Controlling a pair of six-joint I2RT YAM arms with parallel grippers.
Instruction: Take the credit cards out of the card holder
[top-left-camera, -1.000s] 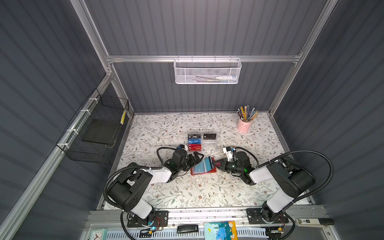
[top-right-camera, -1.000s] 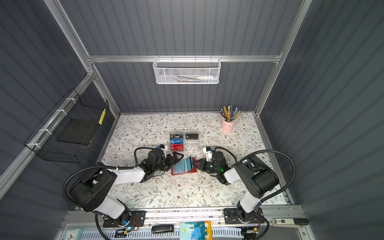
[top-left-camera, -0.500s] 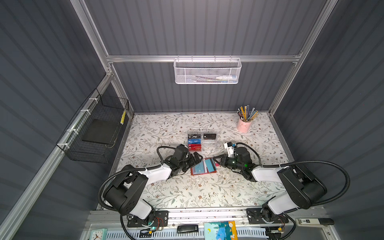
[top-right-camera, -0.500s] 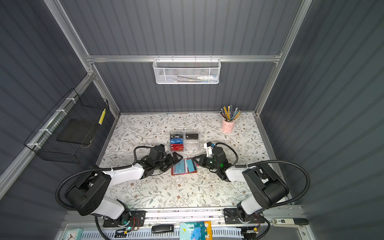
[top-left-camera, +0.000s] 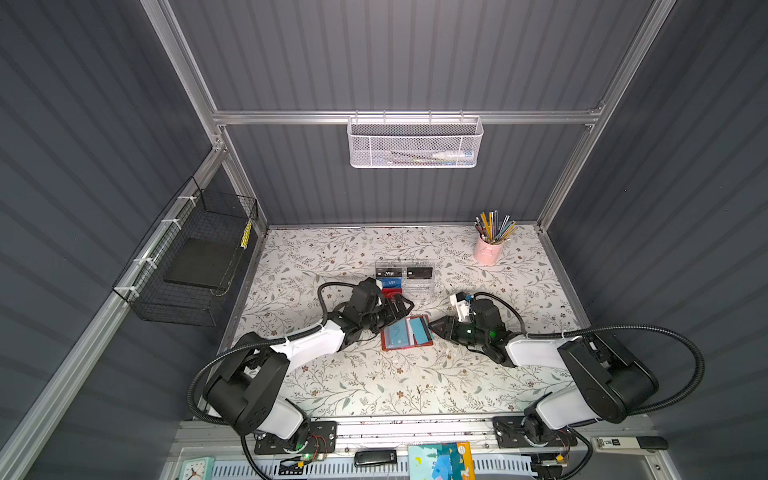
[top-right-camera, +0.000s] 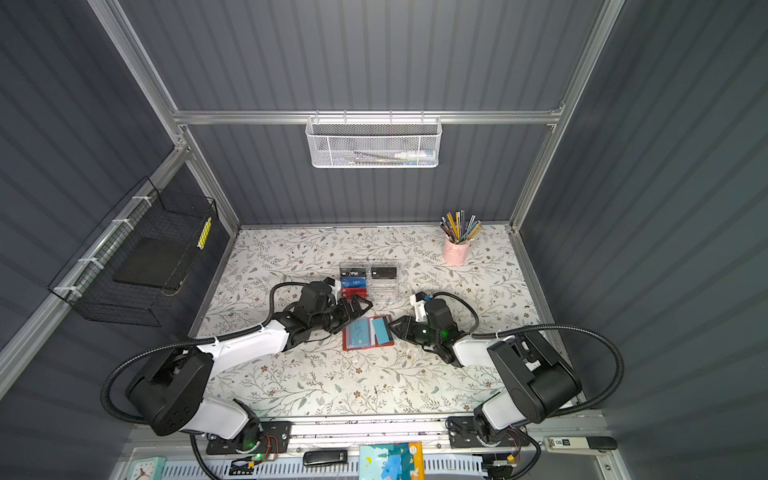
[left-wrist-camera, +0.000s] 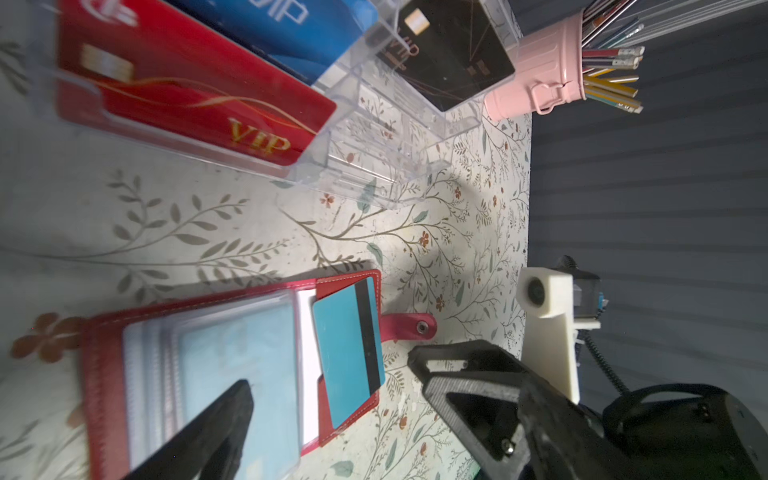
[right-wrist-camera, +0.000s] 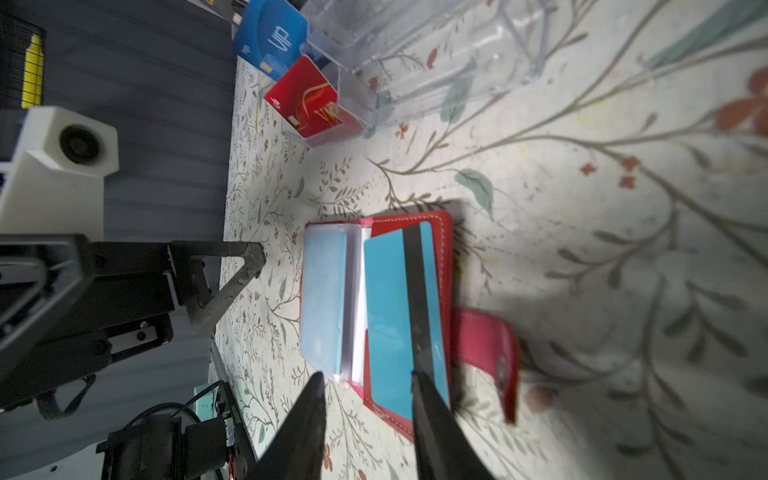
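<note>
The red card holder (top-left-camera: 386, 347) (top-right-camera: 348, 345) lies open on the table between my arms, strap tab (left-wrist-camera: 409, 328) pointing toward the right arm. A teal credit card (top-left-camera: 419, 330) (left-wrist-camera: 345, 345) (right-wrist-camera: 390, 307) with a black stripe lies askew on its right cover. A light-blue card (left-wrist-camera: 232, 357) (right-wrist-camera: 324, 299) sits in the clear sleeves. My left gripper (top-left-camera: 400, 306) (left-wrist-camera: 328, 372) is open at the holder's far-left corner, holding nothing. My right gripper (top-left-camera: 433, 325) (right-wrist-camera: 368, 378) is open at the holder's right edge. One of its fingertips (right-wrist-camera: 417, 380) overlaps the teal card's end, and nothing is clamped.
A clear acrylic rack (top-left-camera: 422, 286) (left-wrist-camera: 374, 166) with black, blue and red VIP cards stands just behind the holder. A pink pencil cup (top-left-camera: 487, 251) is at the back right. A black wire basket (top-left-camera: 195, 257) hangs on the left wall, a white mesh basket (top-left-camera: 413, 143) on the back rail.
The right gripper's jaws, shut before, have parted at the holder's right edge. The right arm's elbow has swung out to the right. The left gripper stays open.
</note>
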